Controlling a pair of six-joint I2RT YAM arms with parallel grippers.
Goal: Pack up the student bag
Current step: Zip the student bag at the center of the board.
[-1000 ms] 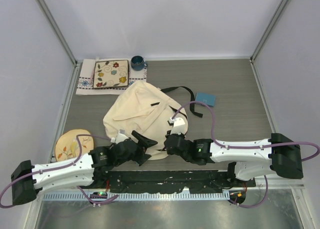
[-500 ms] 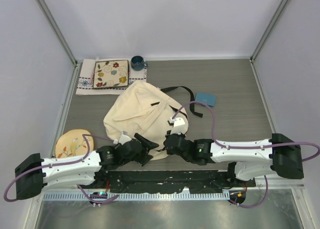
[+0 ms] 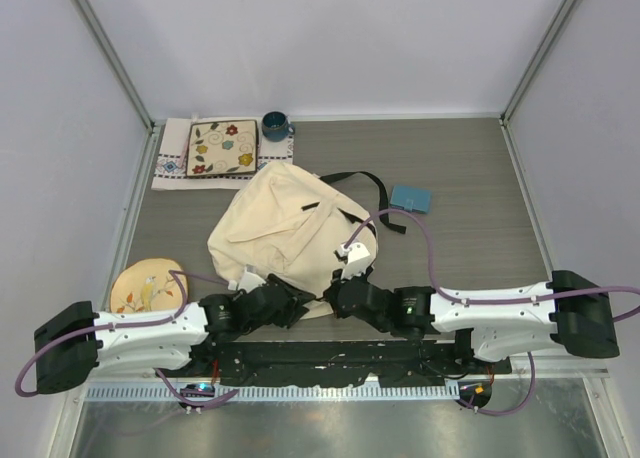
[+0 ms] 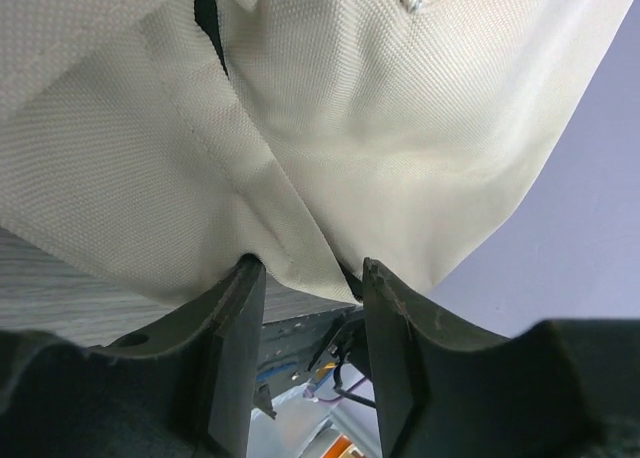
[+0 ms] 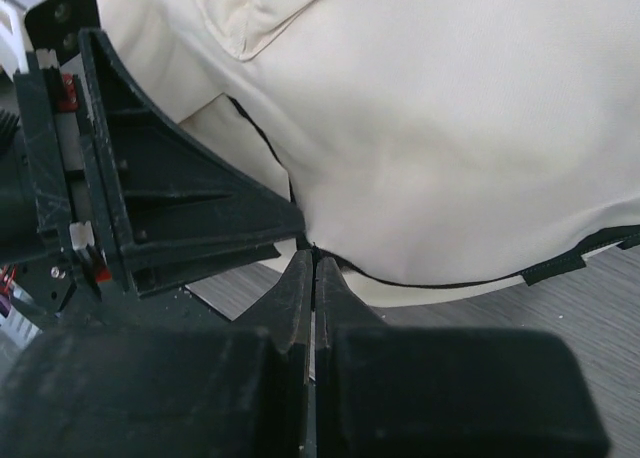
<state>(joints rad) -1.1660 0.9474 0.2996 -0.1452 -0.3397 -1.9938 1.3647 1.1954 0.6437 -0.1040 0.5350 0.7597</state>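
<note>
The cream student bag (image 3: pixel 285 223) lies in the middle of the table, its black straps (image 3: pixel 368 188) trailing to the right. Both grippers meet at its near edge. My left gripper (image 3: pixel 303 300) has its jaws apart, and a fold of the bag's hem (image 4: pixel 300 248) dips between the fingertips (image 4: pixel 250 278). My right gripper (image 3: pixel 328 296) is shut on the bag's black-piped lower edge (image 5: pixel 400 278). In the right wrist view the bag (image 5: pixel 450 128) fills the upper frame, and the left gripper's finger (image 5: pixel 190 218) sits just left of my right gripper (image 5: pixel 312 256).
A floral-patterned square (image 3: pixel 222 148) on a white cloth (image 3: pixel 172 166) and a dark blue mug (image 3: pixel 275 126) sit at the back left. A small blue pad (image 3: pixel 410 198) lies right of the bag. A round floral plate (image 3: pixel 145 286) sits at the near left.
My left gripper has lowered onto the bag's near edge and its jaws have narrowed. The right gripper, still shut, has shifted slightly left and nearer.
</note>
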